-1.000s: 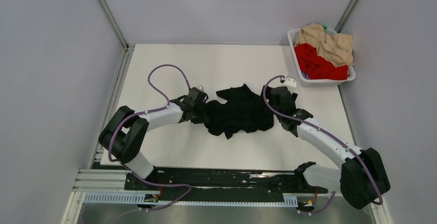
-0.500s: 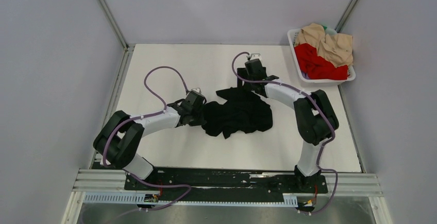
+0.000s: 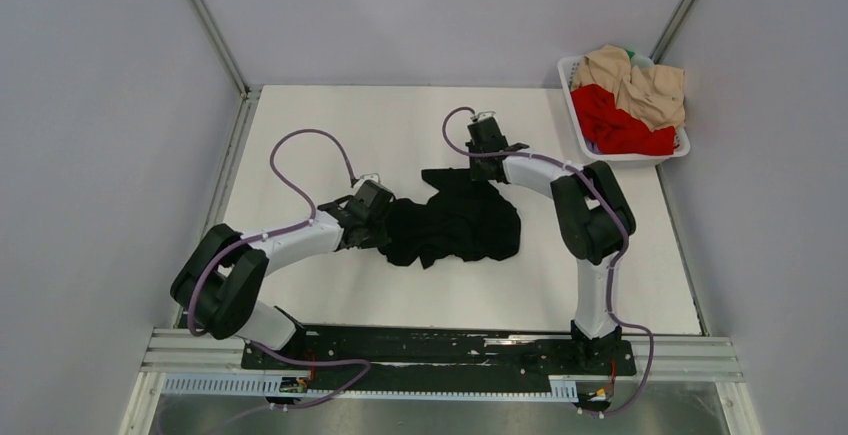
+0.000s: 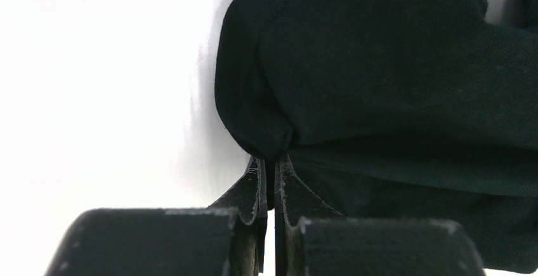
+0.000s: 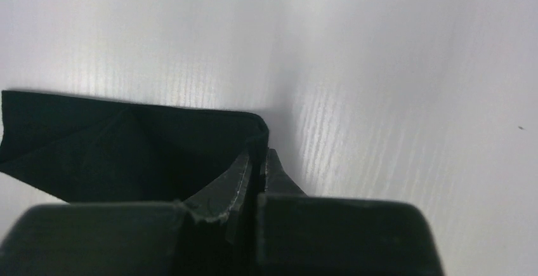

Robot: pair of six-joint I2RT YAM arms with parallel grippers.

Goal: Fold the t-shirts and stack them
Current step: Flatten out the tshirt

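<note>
A crumpled black t-shirt [image 3: 455,223] lies mid-table. My left gripper [image 3: 380,223] sits at its left edge, shut on a fold of the black cloth [image 4: 266,136]; the fingertips [image 4: 259,174] pinch it. At the shirt's far side my right gripper [image 3: 483,160] is shut on a black edge [image 5: 127,149], which runs between its fingertips [image 5: 244,168]. Red [image 3: 615,120] and beige [image 3: 640,85] t-shirts are heaped in the basket.
The white plastic basket [image 3: 583,145] stands at the table's far right corner. The white table [image 3: 330,125] has a raised metal rail along its left side [image 3: 232,165] and grey walls around it. My right arm's elbow [image 3: 590,215] rises beside the shirt.
My right arm swung from the shirt's right side to its far edge and shut there. My left gripper shut on the cloth and drew slightly left; the shirt shifted with it.
</note>
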